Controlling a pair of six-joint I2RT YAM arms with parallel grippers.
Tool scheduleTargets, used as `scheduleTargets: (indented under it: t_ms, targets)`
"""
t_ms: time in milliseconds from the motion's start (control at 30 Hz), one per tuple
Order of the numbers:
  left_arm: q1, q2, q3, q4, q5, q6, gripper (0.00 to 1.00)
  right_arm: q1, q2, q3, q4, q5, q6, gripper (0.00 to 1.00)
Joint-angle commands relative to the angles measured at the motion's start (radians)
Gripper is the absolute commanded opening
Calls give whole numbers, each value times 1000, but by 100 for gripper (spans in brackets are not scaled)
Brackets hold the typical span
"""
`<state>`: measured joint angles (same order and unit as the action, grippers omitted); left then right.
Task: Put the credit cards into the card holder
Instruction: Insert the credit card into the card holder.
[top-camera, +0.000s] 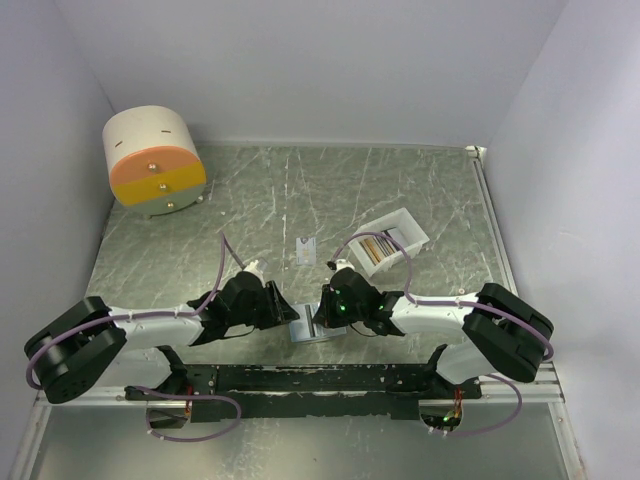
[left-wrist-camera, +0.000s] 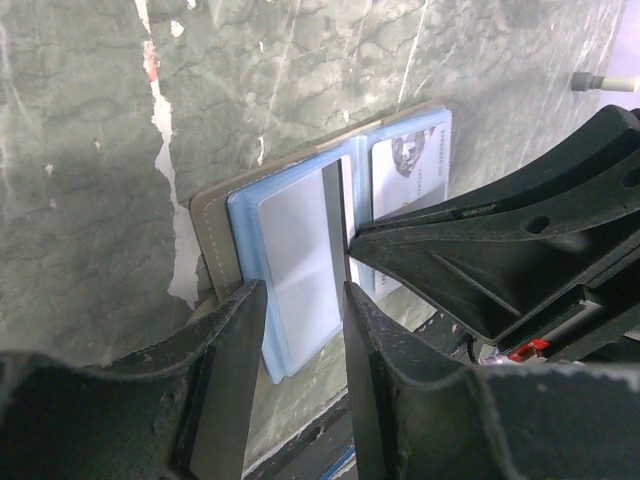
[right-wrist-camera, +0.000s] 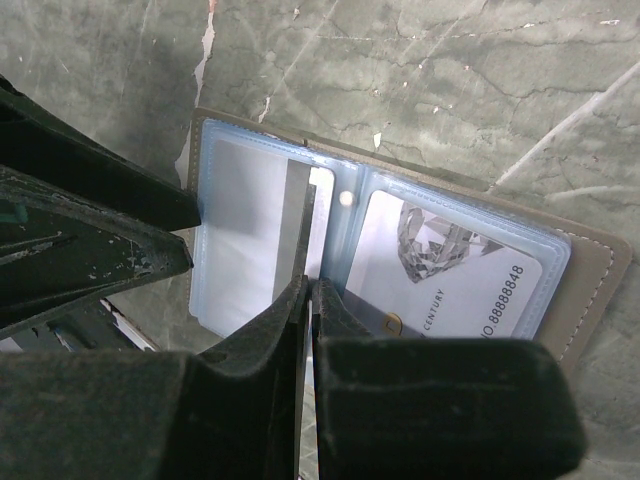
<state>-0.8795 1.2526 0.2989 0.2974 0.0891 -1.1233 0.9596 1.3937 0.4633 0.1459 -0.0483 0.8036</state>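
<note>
The card holder (right-wrist-camera: 590, 270) lies open and flat between the two arms, taupe outside and light blue inside, and shows small in the top view (top-camera: 306, 331). Its right sleeve holds a white credit card (right-wrist-camera: 440, 262) with a diamond print. My right gripper (right-wrist-camera: 310, 285) is shut on a thin grey credit card (right-wrist-camera: 299, 225) held edge-on, its far end at the left sleeve beside the fold. My left gripper (left-wrist-camera: 305, 300) stands open, its fingers straddling the near end of the left sleeve (left-wrist-camera: 295, 250). Another credit card (top-camera: 307, 250) lies loose on the table.
A white slotted tray (top-camera: 404, 222) with several cards in it stands right of centre. A round cream-and-orange drum (top-camera: 155, 160) sits at the back left. The green marbled tabletop has white walls around it. The arms' black base rail (top-camera: 300, 378) runs along the near edge.
</note>
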Motion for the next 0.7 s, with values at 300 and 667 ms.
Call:
scheduleTargets:
  t_ms: [300,667]
  targets:
    - [4,48,-1,46,5,-4,48,2,1,-24,-31,12,-6,4]
    - [4,20,2,98,46,-20,48,1,10,-19,-25,8,-5,7]
